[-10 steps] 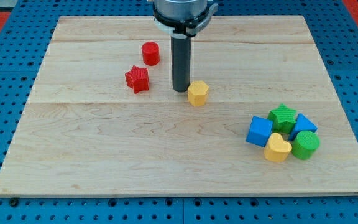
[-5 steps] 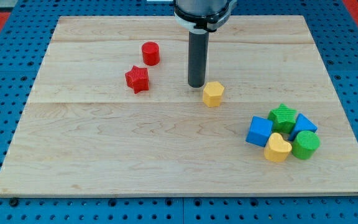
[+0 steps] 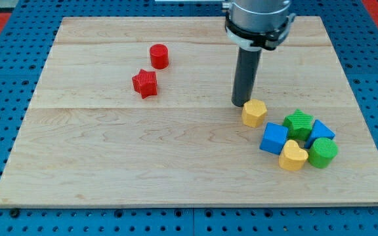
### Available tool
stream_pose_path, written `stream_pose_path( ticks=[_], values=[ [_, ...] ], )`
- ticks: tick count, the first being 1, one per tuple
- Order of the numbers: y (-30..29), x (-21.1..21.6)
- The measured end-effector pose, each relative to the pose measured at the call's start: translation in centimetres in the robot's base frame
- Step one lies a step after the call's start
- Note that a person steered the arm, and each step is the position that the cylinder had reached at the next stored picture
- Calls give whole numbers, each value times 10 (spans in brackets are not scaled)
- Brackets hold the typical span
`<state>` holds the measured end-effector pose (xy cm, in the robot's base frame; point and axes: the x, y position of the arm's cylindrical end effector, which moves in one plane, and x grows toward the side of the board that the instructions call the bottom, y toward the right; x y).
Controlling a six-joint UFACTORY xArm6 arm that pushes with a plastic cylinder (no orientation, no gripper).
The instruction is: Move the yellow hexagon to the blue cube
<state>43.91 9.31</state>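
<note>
On the pale wooden board (image 3: 176, 164), right of centre: small yellow hexagon block (image 3: 254, 113), my tip (image 3: 241, 104) touching its upper-left edge — a plain dark rod, no claw, nothing held. Just beside, down-right, apart by a thin gap: blue cube (image 3: 273, 139), packed with yellow heart block (image 3: 293, 156), green star block (image 3: 298, 122), green cylinder (image 3: 322, 153) and another blue block (image 3: 321, 132). Well apart at upper left — red cylinder (image 3: 159, 56), red star block (image 3: 145, 83).

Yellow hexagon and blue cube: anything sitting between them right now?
Nothing. In the camera view only a narrow strip of bare board separates the yellow hexagon from the blue cube. My tip sits against the hexagon's upper-left side, away from that gap.
</note>
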Motion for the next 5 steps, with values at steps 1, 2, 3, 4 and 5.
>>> stream_pose_path(
  ticks=[1, 2, 3, 4, 5],
  values=[
    [1, 14],
    [1, 14],
    [11, 14],
    [17, 14],
    [5, 14]
  ],
)
